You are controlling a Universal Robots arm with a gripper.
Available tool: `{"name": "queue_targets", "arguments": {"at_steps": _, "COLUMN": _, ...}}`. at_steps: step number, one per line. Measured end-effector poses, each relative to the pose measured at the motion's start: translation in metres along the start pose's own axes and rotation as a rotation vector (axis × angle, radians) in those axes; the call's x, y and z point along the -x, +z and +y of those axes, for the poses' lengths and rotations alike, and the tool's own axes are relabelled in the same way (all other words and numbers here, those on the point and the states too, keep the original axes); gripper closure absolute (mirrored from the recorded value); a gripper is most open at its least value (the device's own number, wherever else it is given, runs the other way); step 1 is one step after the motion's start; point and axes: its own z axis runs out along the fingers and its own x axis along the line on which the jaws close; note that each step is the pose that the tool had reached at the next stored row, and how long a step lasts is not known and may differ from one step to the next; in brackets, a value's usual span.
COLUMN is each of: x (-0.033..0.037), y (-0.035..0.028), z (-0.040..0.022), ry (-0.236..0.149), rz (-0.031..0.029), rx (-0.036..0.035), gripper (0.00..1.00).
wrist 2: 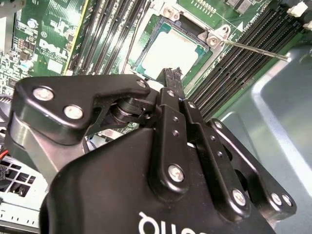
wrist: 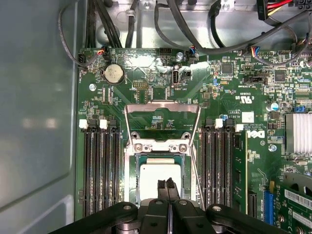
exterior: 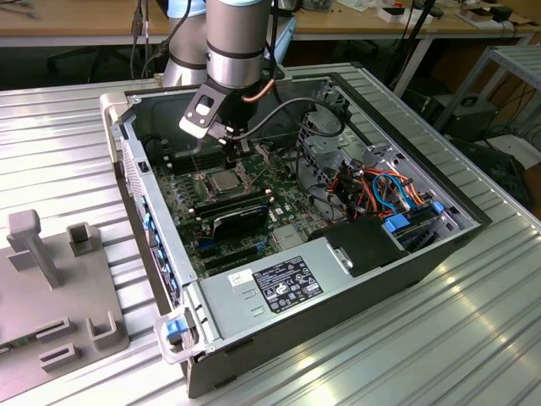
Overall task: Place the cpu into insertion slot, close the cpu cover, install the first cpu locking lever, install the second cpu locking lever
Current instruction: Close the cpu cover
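In the exterior view the open computer case [exterior: 473,222] holds the green motherboard, and my gripper [exterior: 232,154] hangs just above the insertion slot [exterior: 205,179]. The cpu [wrist: 158,175], silver-grey and square, lies flat in the insertion slot [wrist: 130,175]. The cpu cover [wrist: 162,105] stands open, tipped back from its hinge, with green board showing through its window. In both wrist views my gripper [wrist: 166,184] [wrist 2: 173,74] is shut with nothing between its fingers, tips just over the cpu [wrist 2: 170,51] near one edge. A thin locking lever [wrist 2: 253,49] sticks out unlatched beside the slot.
Long black memory slots [wrist: 100,170] [wrist: 217,165] flank the socket on both sides. A black fan card [exterior: 241,222] and a power supply [exterior: 279,283] sit nearer in the exterior view. Cable bundles [exterior: 380,190] fill the exterior view's right. A grey fixture [exterior: 51,288] lies outside the case.
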Motion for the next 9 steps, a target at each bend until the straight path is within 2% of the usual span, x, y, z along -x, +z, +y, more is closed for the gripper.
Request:
{"name": "queue_targets", "arguments": {"at_steps": 1, "x": 0.0000, "y": 0.0002, "z": 0.0017, "ry": 0.000, "rz": 0.0001, "rx": 0.0000, "gripper": 0.89}}
{"name": "queue_targets", "arguments": {"at_steps": 5, "x": -0.0001, "y": 0.0014, "z": 0.0148, "ry": 0.000, "rz": 0.0000, "rx": -0.0001, "gripper": 0.89}}
{"name": "queue_targets", "arguments": {"at_steps": 7, "x": 0.0000, "y": 0.0017, "z": 0.0185, "ry": 0.000, "rz": 0.0000, "rx": -0.0001, "gripper": 0.89}}
{"name": "queue_targets", "arguments": {"at_steps": 9, "x": -0.0001, "y": 0.0011, "z": 0.0188, "ry": 0.000, "rz": -0.0003, "rx": -0.0003, "gripper": 0.89}}
